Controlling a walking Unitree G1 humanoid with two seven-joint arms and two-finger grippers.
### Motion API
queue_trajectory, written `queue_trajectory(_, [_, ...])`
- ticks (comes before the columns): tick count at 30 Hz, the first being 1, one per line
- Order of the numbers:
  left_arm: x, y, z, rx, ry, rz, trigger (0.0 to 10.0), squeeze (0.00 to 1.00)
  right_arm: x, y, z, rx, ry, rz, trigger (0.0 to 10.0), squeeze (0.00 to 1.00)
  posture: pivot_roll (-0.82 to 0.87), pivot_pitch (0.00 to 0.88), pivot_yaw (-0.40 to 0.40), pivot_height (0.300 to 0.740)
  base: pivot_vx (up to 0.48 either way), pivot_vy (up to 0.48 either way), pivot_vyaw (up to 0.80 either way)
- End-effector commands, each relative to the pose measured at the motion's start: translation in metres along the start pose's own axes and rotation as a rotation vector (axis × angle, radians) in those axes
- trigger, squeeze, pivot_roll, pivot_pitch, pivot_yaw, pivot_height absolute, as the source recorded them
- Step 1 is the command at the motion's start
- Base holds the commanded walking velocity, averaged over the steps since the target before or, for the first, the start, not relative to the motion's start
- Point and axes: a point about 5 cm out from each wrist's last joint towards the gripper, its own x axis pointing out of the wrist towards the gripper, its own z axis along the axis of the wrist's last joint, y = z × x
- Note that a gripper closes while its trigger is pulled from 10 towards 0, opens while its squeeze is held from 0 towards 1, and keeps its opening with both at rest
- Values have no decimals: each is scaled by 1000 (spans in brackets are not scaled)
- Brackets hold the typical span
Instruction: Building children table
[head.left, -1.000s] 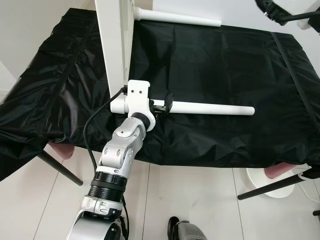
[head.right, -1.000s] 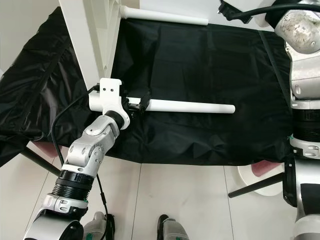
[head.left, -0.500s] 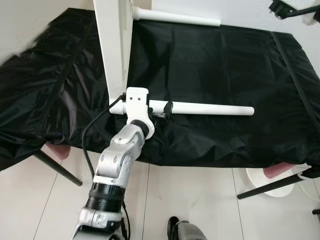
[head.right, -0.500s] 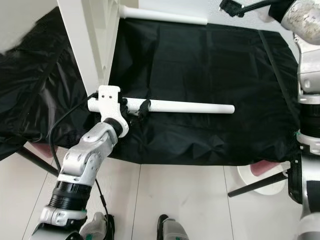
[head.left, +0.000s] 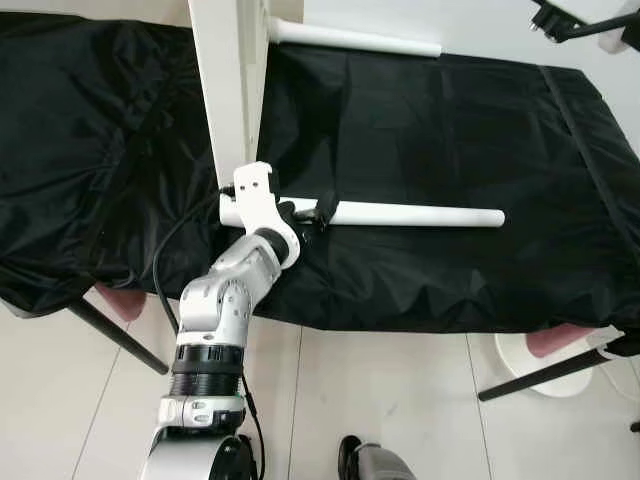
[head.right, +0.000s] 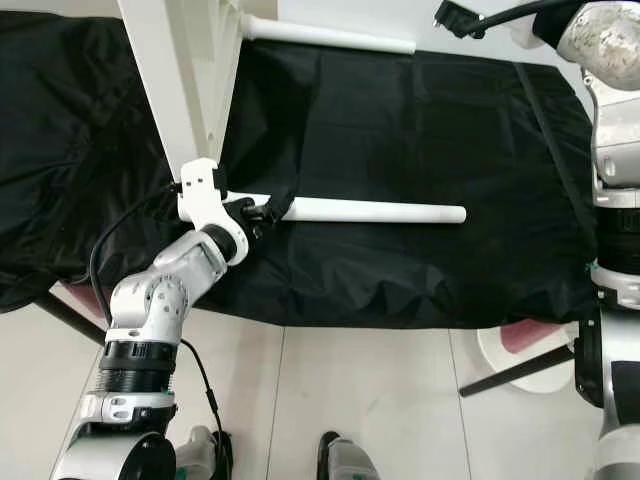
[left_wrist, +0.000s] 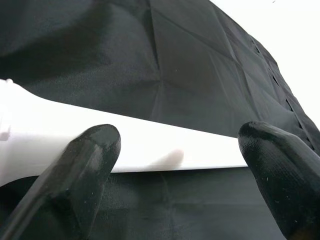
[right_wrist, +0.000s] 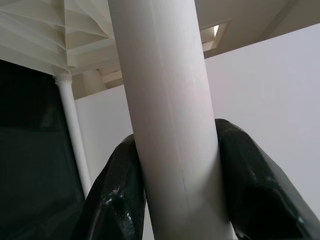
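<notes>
We stand at a table draped in a creased black cloth (head.left: 450, 130), pale floor tiles below its near edge. Nearest us, our left gripper (head.left: 318, 208) sits at the thick end of a white table leg (head.left: 410, 213) lying across the cloth, pointing right. In the left wrist view the two black fingers (left_wrist: 87, 150) are spread wide, both over the leg, spaced apart along its length, not yet pressing it. To do this well, we judge we should centre the leg between the pads, close squarely near the thick end, and lift level so the long free end does not swing.

The leg is a smooth, round, tapering white rod. Just behind its thick end stands the white tabletop panel (head.left: 228, 100), on edge, and another white leg (head.left: 355, 38) sticks out rightward from it at the far side.

Far right, our raised right gripper (right_wrist: 175, 200) is clamped round a third white leg (right_wrist: 165, 100).
</notes>
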Motion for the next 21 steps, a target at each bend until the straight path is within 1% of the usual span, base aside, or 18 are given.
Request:
queue_trajectory(1, [-6, 36, -28, -76, 117, 398, 10000, 0, -2, -7, 5, 9, -30, -35, 10000, 0, 27, 225, 35, 740, 0, 0, 0])
queue_trajectory(3, [-5, 37, -33, -89, 159, 416, 10000, 0, -2, -8, 6, 9, -29, -36, 10000, 0, 24, 228, 44, 740, 0, 0, 0])
queue_trajectory(4, [-5, 37, -33, -89, 159, 416, 10000, 0, -2, -8, 6, 9, -29, -36, 10000, 0, 24, 228, 44, 740, 0, 0, 0])
queue_trajectory(8, [-13, 45, -55, -159, 277, 474, 10000, 0, -3, -8, 6, 5, -28, -35, 10000, 0, 25, 233, 48, 740, 0, 0, 0])
queue_trajectory(9, [-13, 45, -55, -159, 277, 474, 10000, 0, -3, -8, 6, 5, -28, -35, 10000, 0, 25, 233, 48, 740, 0, 0, 0])
queue_trajectory(10, [-16, 47, -60, -188, 295, 489, 10000, 0, -3, -8, 6, 5, -28, -36, 10000, 0, 28, 235, 48, 740, 0, 0, 0])
queue_trajectory(15, [-21, 54, -65, -196, 303, 535, 10000, 0, -3, -8, 5, 4, -27, -36, 10000, 0, 31, 234, 45, 740, 0, 0, 0])
queue_trajectory(16, [-27, 58, -75, -213, 347, 555, 10000, 0, -3, -8, 4, 3, -26, -38, 10000, 0, 34, 230, 44, 740, 0, 0, 0])
queue_trajectory(17, [-27, 58, -75, -213, 347, 555, 10000, 0, -3, -8, 4, 3, -26, -38, 10000, 0, 34, 230, 44, 740, 0, 0, 0])
queue_trajectory(20, [-34, 65, -85, -232, 382, 591, 10000, 0, -2, -8, 4, 3, -28, -41, 10000, 0, 35, 225, 40, 740, 0, 0, 0])
queue_trajectory(21, [-34, 65, -85, -232, 382, 591, 10000, 0, -2, -8, 4, 3, -28, -41, 10000, 0, 35, 225, 40, 740, 0, 0, 0])
